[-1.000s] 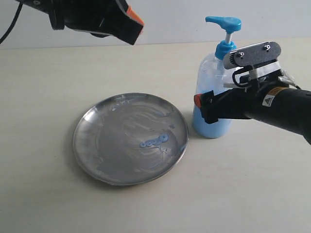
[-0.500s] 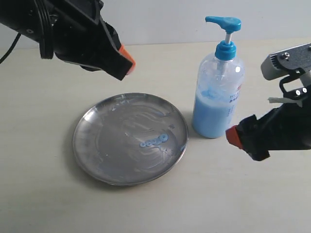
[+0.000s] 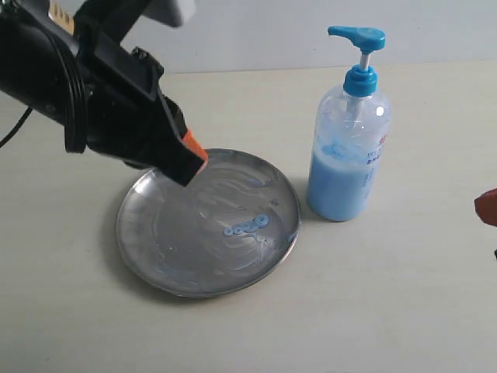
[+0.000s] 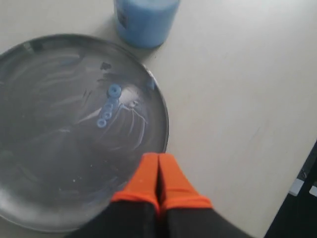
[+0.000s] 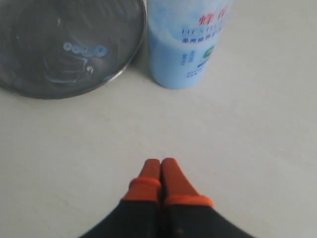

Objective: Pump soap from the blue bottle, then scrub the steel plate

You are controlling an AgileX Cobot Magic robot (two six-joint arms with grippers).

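The steel plate point(image 3: 208, 225) lies on the table with a short row of blue soap drops point(image 3: 245, 226) right of its middle. The blue bottle point(image 3: 348, 148) stands upright just right of the plate, pump head up. My left gripper point(image 3: 194, 162) is shut and empty, hovering over the plate's far-left rim; in the left wrist view its orange tips point(image 4: 158, 159) sit over the plate point(image 4: 59, 124) edge. My right gripper point(image 5: 161, 163) is shut and empty above bare table, away from the bottle point(image 5: 185, 42); only a red tip point(image 3: 488, 208) shows at the exterior view's right edge.
The beige table point(image 3: 373, 295) runs around plate and bottle. A pale wall stands behind. A dark table edge point(image 4: 297, 198) shows in the left wrist view.
My right gripper has pulled back from the bottle to the right edge of the exterior view. The left arm has come down and forward over the plate's far-left rim.
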